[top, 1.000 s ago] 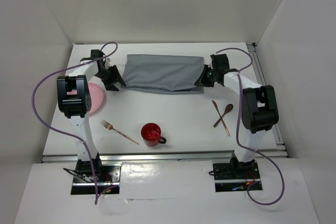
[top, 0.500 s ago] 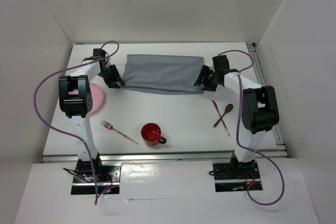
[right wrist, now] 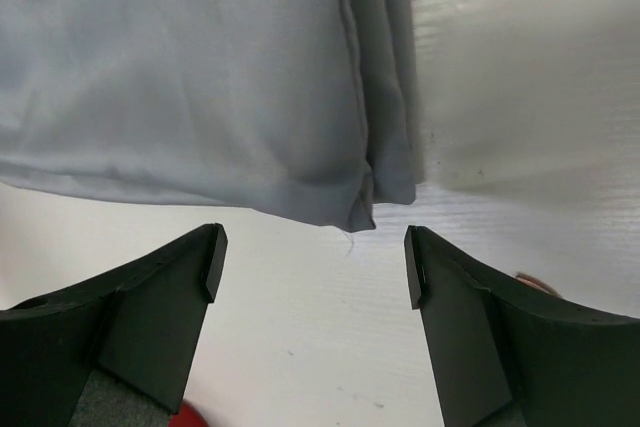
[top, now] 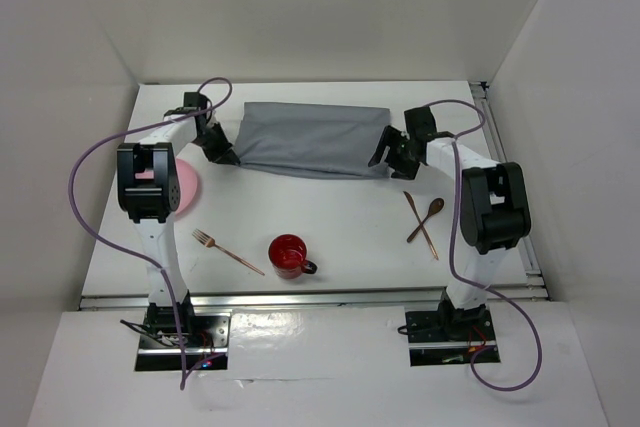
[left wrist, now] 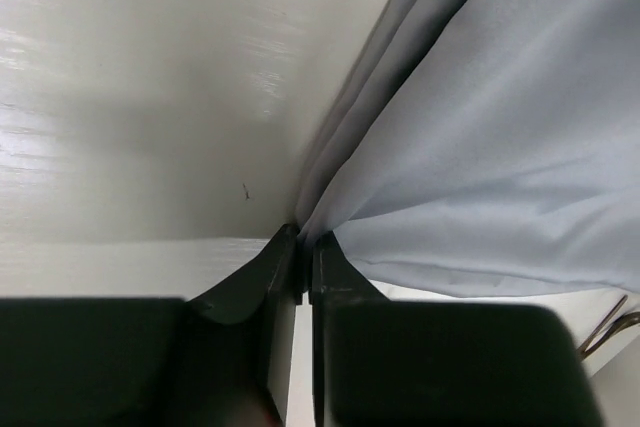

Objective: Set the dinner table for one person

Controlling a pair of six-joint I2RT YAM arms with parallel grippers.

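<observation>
Top external view: grey cloth (top: 312,139) stretches crosswise between the hands, left hand (top: 229,155) pinching its left corner, right hand (top: 384,159) spread beside its right corner.

text: none legible | labels: none | numbers: none | signs: none

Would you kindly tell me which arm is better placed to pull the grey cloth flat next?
Left, I think. The left claw is pinched on a corner of the cloth, while the right claw stands open, the nearest corner just beyond its tips, ungripped.
</observation>
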